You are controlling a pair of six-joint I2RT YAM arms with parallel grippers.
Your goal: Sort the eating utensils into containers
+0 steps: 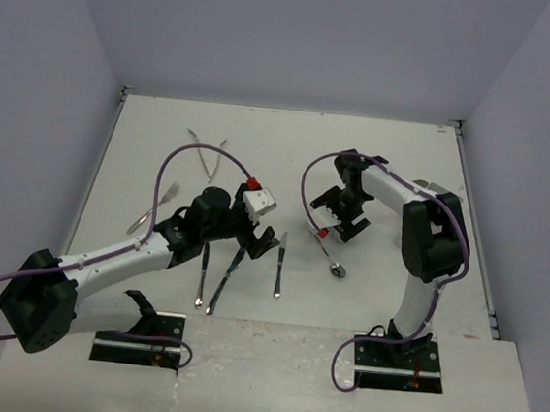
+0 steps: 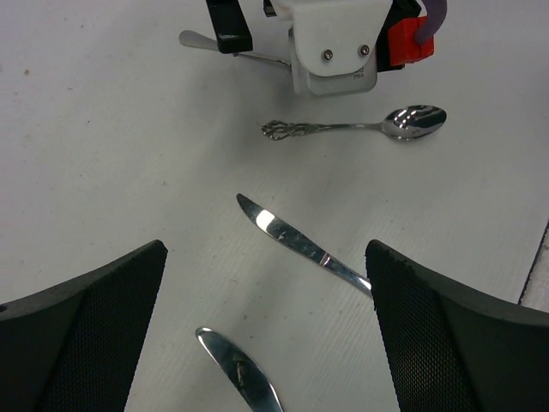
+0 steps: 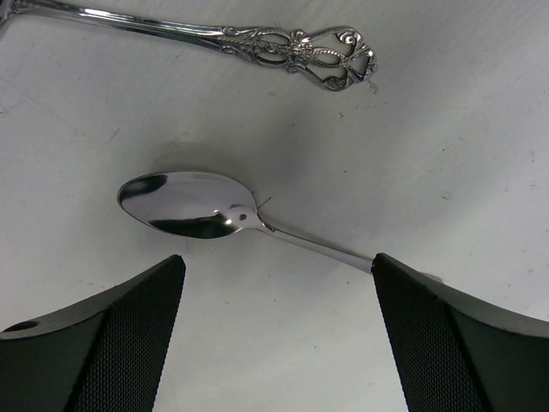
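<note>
- Right gripper [image 3: 279, 266]: jaws apart, low over the table [image 1: 388, 149], straddling the plain spoon [image 3: 193, 206]. The bowl lies between the fingers [image 3: 94, 343], and the handle runs off beneath one of them. We see no clamp on it.
- Left gripper [image 1: 257, 238]: jaws wide apart, nothing held. A knife [image 2: 300, 245] lies on the table between its fingers, with a second knife [image 2: 240, 373] nearer the wrist.
- The ornate spoon [image 2: 356, 127] lies near the plain one, not touching. Its scrolled handle end is nearest the plain bowl.
- Forks [image 1: 205, 155], by the look of them, lie well apart at the far left. All pieces lie flat.
- Container: partly hidden behind the right arm, so we cannot say where the spoon must go.
- Handling, our judgement: polished metal, stiff, light for the arm, not fragile.
- It is slippery, and on a mirror finish the piece may swivel or squirt out as the jaws close.
- It lies flat and thin, so the fingertips must come right down to the table to catch its edges.
- Where to grip, our judgement: the neck or upper handle, across the narrow width, with the jaws square to the shaft. The domed bowl would likely roll out of a pinch.
- As the jaws stand, the shaft points toward one finger and not across the gap. We expect a wrist turn would help first.
- Risks: closing may nudge the ornate spoon. A hold far from the balance point may let the bowl droop.
</note>
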